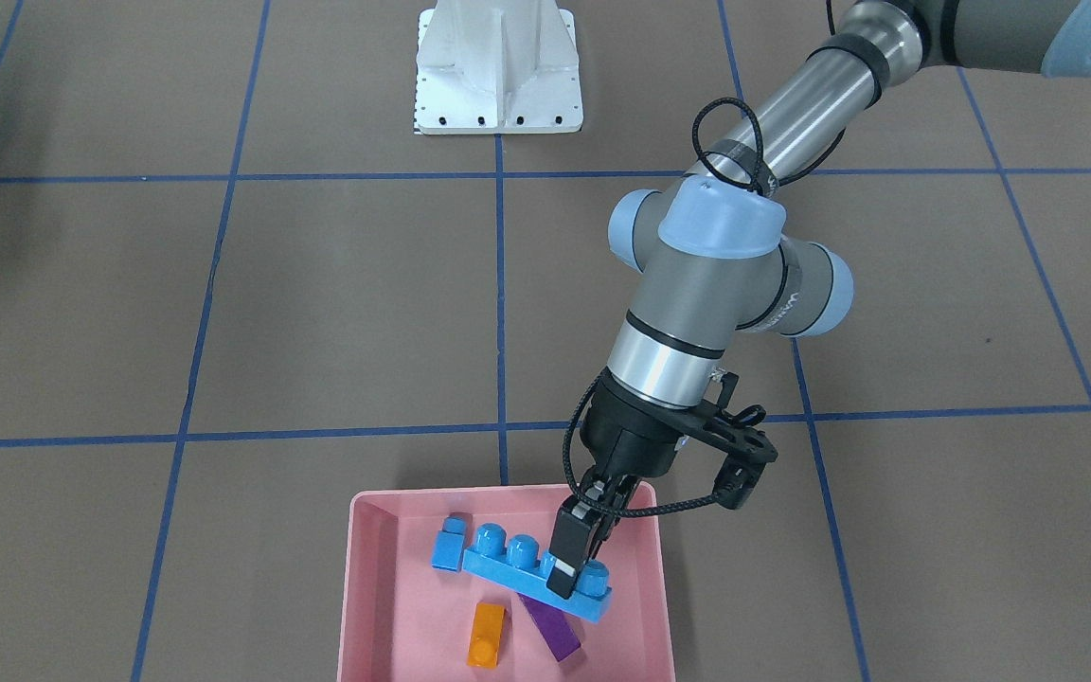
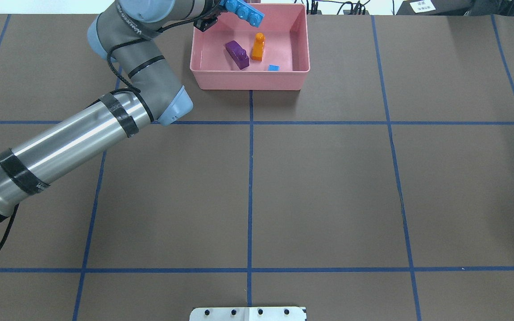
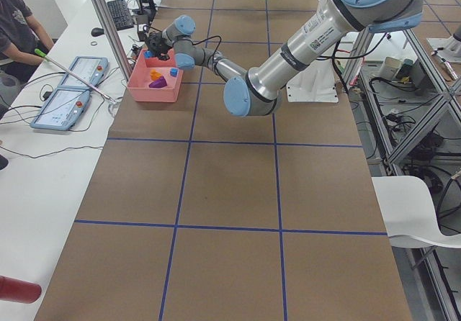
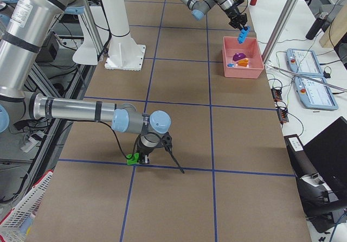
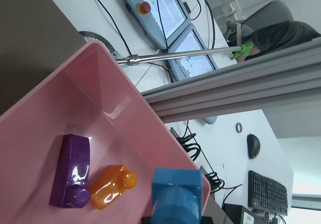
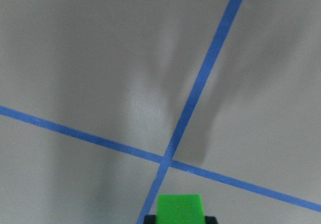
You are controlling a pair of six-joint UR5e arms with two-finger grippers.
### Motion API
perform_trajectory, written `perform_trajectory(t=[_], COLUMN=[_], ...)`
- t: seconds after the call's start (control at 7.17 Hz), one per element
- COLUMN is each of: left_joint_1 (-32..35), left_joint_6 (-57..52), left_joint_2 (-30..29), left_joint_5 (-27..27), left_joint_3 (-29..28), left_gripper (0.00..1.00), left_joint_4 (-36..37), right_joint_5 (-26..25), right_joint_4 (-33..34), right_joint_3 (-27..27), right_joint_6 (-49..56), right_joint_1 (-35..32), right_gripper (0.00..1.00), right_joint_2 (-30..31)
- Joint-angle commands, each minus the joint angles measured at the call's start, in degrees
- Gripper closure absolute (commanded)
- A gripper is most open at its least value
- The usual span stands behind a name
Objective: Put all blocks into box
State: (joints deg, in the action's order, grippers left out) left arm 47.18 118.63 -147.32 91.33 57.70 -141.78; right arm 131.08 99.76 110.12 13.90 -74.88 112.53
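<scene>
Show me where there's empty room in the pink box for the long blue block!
The biggest bare patch in the box is between the orange block and the wall on the robot's right. A smaller one lies between the purple block and the opposite wall. The middle is crowded with those two and the small blue block.

evenly and brightly lit from overhead. only softly shadowed on the table [image 2: 328, 187] beside the pink box [image 2: 248, 80]. glaring white on the purple block [image 5: 70, 158] and orange block [image 5: 110, 191] in the left wrist view. blurred at the green block [image 6: 179, 208], with broad grey shadows beyond.
</scene>
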Motion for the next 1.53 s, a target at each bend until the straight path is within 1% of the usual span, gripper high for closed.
perform_trajectory(t=[0.0,0.14,0.28,0.56,0.7,0.84,0.98,1.12,1.25,1.39], left_joint_1=[-2.78,-3.66,-3.50,0.26,3.76,7.80,12.19,16.58,20.20,22.06], left_joint_6=[1.53,-2.92,-3.66,-4.54,-6.02,-9.78,-17.65,-27.39,-37.66,-44.73], left_joint_2=[-0.69,-0.69,-0.60,0.70,3.06,6.66,11.30,14.31,16.34,18.80], left_joint_5=[-2.12,-1.95,-1.16,9.60,15.23,19.46,23.59,26.59,28.88,29.17], left_joint_3=[-3.73,-3.56,-3.03,-0.67,2.04,5.90,10.03,11.46,11.47,11.47], left_gripper=[0.35,0.01,0.00,0.00,0.00,0.00,0.00,0.00,0.00,0.00], left_joint_4=[-0.17,-0.08,0.01,2.27,6.38,8.86,12.10,15.62,17.13,17.23], right_joint_5=[-3.79,-5.38,-6.00,-5.75,-5.75,-5.22,-1.39,-0.66,-1.08,-3.96], right_joint_4=[11.90,16.65,18.79,18.46,18.37,18.37,17.67,12.62,2.47,-10.07], right_joint_3=[1.59,1.24,1.15,1.24,1.41,1.07,0.37,-1.38,-7.14,-16.51], right_joint_6=[1.04,1.04,0.86,-0.54,-2.72,-7.61,-18.54,-30.31,-42.69,-54.22], right_joint_1=[-6.48,-8.59,-9.92,-10.72,-10.72,-10.37,-6.45,-0.32,7.13,12.86], right_gripper=[1.00,1.00,1.00,1.00,1.00,1.00,1.00,1.00,1.00,1.00], right_joint_2=[-12.53,-19.04,-23.80,-31.19,-36.19,-41.90,-47.26,-53.41,-59.47,-65.71])
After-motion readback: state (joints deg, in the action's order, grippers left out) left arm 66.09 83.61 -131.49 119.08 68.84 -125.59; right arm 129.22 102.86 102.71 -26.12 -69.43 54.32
